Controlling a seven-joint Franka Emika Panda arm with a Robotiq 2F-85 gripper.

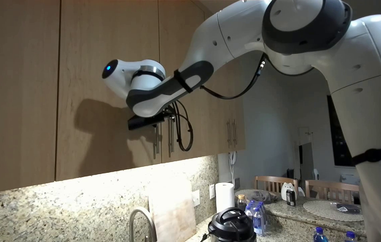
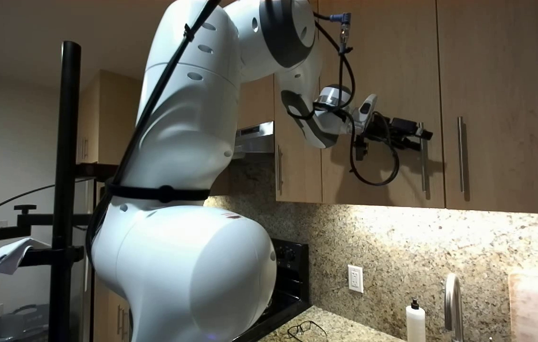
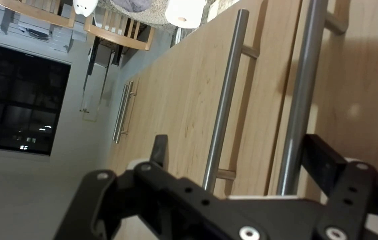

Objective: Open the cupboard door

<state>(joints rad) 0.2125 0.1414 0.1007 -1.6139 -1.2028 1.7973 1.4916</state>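
Note:
The cupboard door is a tall light-brown panel, lying flush with the neighbouring door. Its slim silver bar handle runs vertically near its right edge; in the wrist view this handle looks large and close. My black gripper stands open at the doors. Its right-hand fingertip is right beside the handle, on the door's inner side; whether they touch I cannot tell. In the wrist view the neighbouring door's handle also appears between the spread fingers. In an exterior view, the gripper is at the handle's upper part.
Beneath the cabinets are a faucet, a leaning board and a black-lidded cooker. Further cabinet handles are along the row. A range hood and a black post are near the arm. Cables hang at the wrist.

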